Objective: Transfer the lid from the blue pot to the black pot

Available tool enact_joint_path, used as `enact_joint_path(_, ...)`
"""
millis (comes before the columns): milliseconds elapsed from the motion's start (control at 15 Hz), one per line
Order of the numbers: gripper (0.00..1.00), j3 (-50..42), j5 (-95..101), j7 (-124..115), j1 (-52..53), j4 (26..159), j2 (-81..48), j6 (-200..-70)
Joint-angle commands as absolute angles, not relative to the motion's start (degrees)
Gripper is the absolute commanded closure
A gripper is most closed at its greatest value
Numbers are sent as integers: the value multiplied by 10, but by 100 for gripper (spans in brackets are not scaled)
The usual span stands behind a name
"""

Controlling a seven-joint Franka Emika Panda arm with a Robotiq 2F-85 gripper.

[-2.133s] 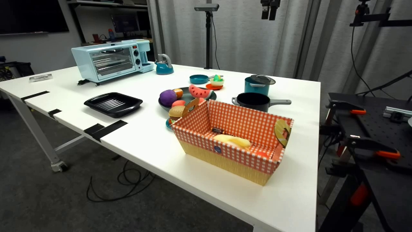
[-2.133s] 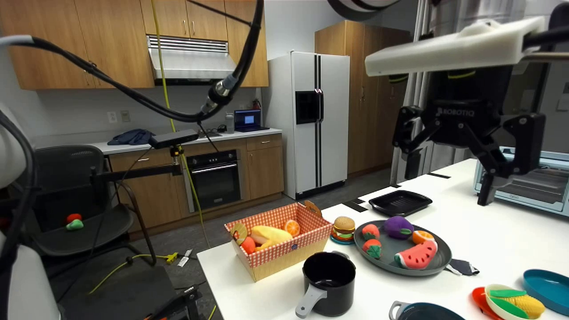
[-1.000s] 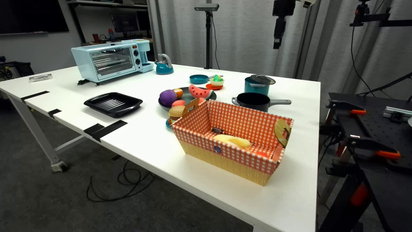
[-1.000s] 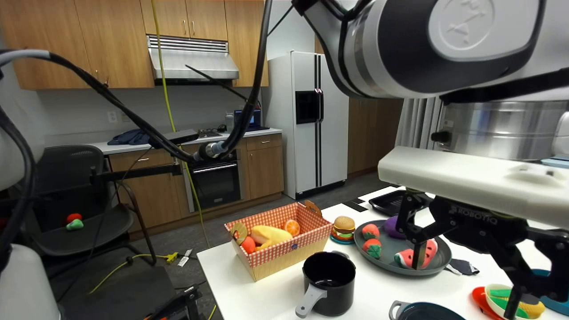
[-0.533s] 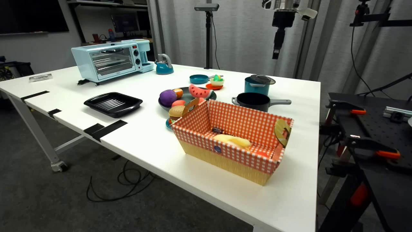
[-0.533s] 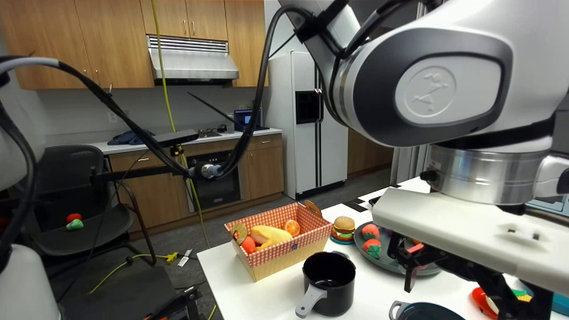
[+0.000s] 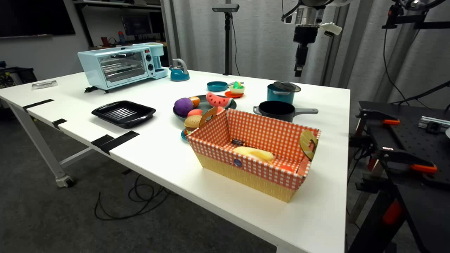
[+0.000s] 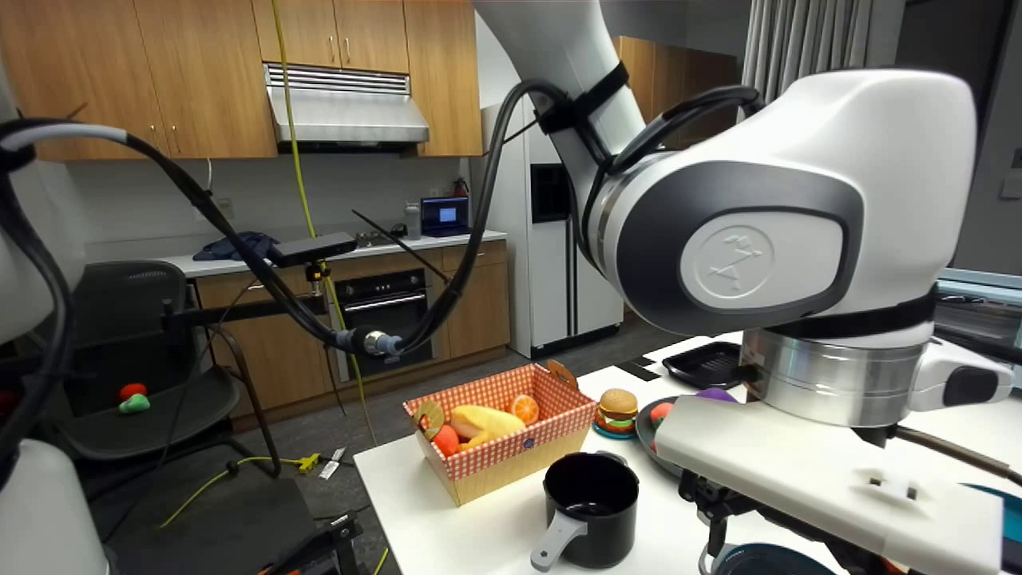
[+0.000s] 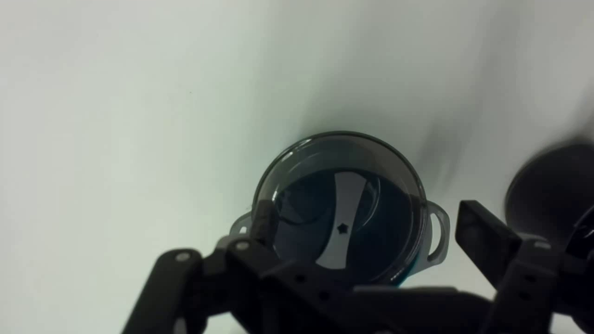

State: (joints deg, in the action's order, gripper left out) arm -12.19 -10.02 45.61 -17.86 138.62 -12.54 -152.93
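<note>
The blue pot (image 7: 280, 96) stands on the table with the clear, dark-rimmed lid (image 7: 287, 86) on it, overhanging one side. In the wrist view the lid (image 9: 343, 204) shows its grey grip bar with a star, and a grey pot handle juts out beside it. The black pot (image 7: 276, 110) stands uncovered nearby, its grey handle pointing sideways; it also shows in an exterior view (image 8: 591, 511). My gripper (image 9: 370, 223) is open and empty above the lid, with its fingers wide apart on either side of the grip bar. In an exterior view the gripper (image 7: 298, 72) hangs above the pot, apart from it.
A red checkered basket (image 7: 242, 175) with toy food stands near the black pot. A grey plate of toy fruit (image 7: 177, 114), a toy burger (image 7: 193, 123), a teal pan (image 7: 217, 86) and a black tray (image 7: 123, 114) lie on the table. A toaster oven (image 7: 119, 66) stands farther off.
The arm has swung across and my gripper has come down over the blue pot, staying open. The pots and lid have not moved.
</note>
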Motion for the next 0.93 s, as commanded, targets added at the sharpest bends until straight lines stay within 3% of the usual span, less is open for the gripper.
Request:
enact_joint_path(0,0,-95,-116,472,-201,1366,-160,-1558)
enact_joint_path(867,2,-52,-95,445,-219,1292,-236,-1564)
